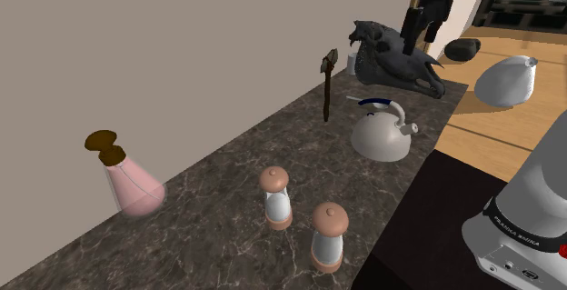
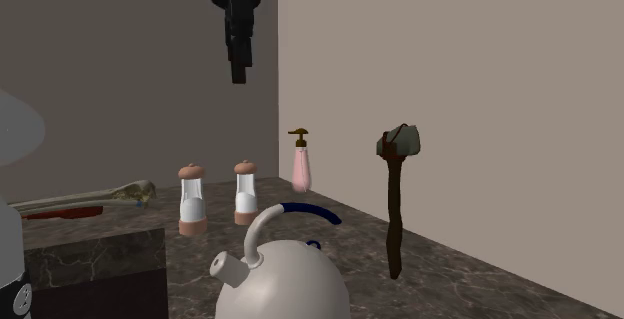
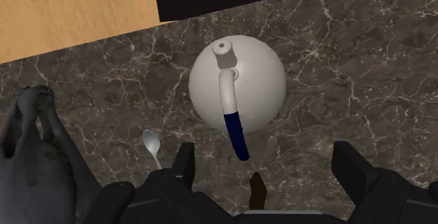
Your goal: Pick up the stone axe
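In the shoulder view the stone axe [image 1: 327, 83] stood head-up against the wall on the dark marbled counter [image 1: 227, 197], to the left of a dark skull [image 1: 396, 58] and a white kettle [image 1: 383, 132], with the gripper [image 1: 421, 32] hanging above the skull. In the second exterior view the axe leaned on the wall, well apart from the raised gripper. In the wrist view the fingers [image 3: 184, 165] stood wide apart, clasping nothing, above the kettle

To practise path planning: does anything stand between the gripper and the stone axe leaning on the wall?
Nothing visible blocks the air between the raised, open gripper and the stone axe. A white kettle sits beneath the gripper, a dark skull beside it; a low path might meet them.
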Controlling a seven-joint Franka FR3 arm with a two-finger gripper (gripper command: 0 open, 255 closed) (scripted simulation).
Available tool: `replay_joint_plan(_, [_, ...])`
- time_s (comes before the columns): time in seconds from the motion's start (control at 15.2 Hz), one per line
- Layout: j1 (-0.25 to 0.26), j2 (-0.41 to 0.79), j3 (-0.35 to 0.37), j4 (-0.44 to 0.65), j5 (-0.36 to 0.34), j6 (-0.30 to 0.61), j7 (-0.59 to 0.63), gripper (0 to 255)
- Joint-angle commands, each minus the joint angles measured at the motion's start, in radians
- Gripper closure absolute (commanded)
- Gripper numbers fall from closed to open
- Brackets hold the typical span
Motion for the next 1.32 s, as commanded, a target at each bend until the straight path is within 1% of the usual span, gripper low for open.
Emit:
replay_joint_plan(0.0, [0.000,0.000,0.000,0.000,0.000,0.000,0.000,0])
replay_joint_plan(0.33, [0.049,0.255,-0.084,0.190,-0.028,-0.002,-0.237,0])
replay_joint_plan(0.66, [0.090,0.512,-0.134,0.411,-0.023,-0.034,-0.470,0])
replay_joint_plan(0.92, [0.105,0.717,-0.145,0.607,-0.010,-0.081,-0.647,0])
replay_joint_plan(1.25, [0.109,0.972,-0.128,0.881,-0.001,-0.165,-0.849,0])
